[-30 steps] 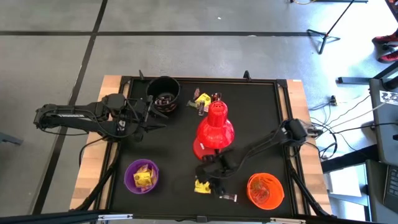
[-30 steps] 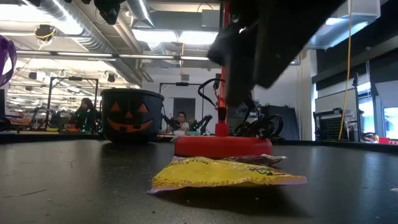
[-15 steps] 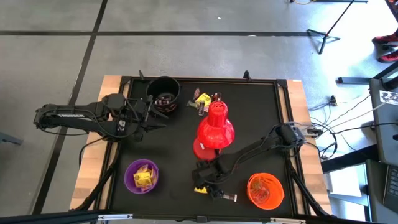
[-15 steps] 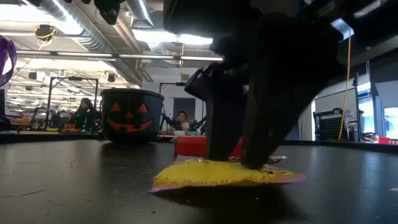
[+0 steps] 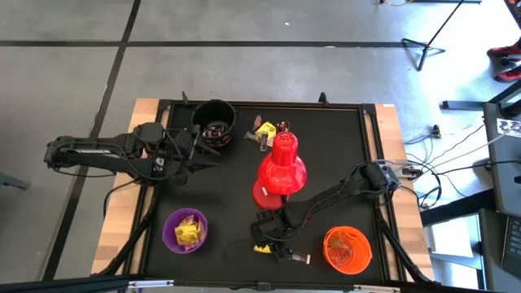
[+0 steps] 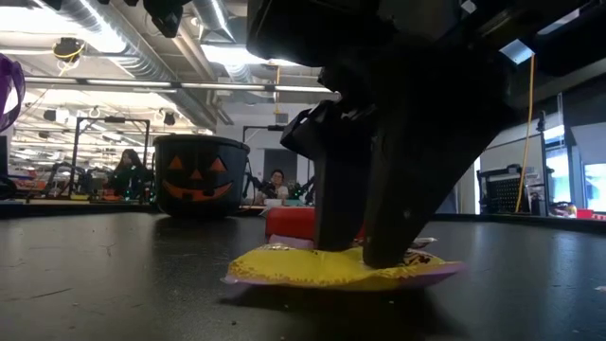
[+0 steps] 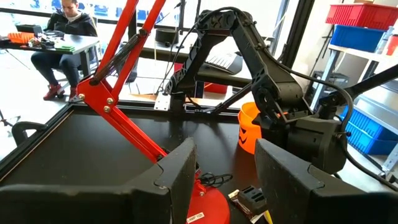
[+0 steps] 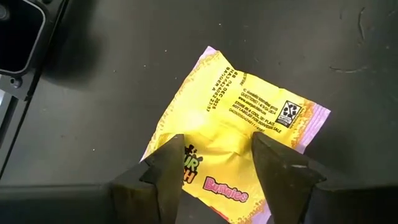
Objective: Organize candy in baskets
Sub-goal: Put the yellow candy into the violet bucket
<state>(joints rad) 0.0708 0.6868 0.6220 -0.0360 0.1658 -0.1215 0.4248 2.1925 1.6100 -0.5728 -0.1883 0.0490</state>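
Observation:
A yellow candy packet with pink marks lies flat on the black mat near the front edge, between the purple bucket and the orange bucket. My right gripper stands on it, pointing steeply down, fingers open with part of the wrapper between them. In the low view the gripper hides the middle of the packet. My left gripper hovers open at the left, beside the black bucket. My right gripper comes at the packet from above, slanting down. Both fingertips rest on the wrapper's upper face near the middle, a yellow bulge between them. The packet lies on the mat.
A red desk lamp stands mid-table just behind my right gripper. Several loose candies lie beyond it near the black bucket. A dark candy lies by the orange bucket. The purple bucket holds yellow packets.
My right gripper has come down from just above the yellow packet until its fingertips stand on it, rolling slightly on the way. The packet has stayed in its place on the mat.

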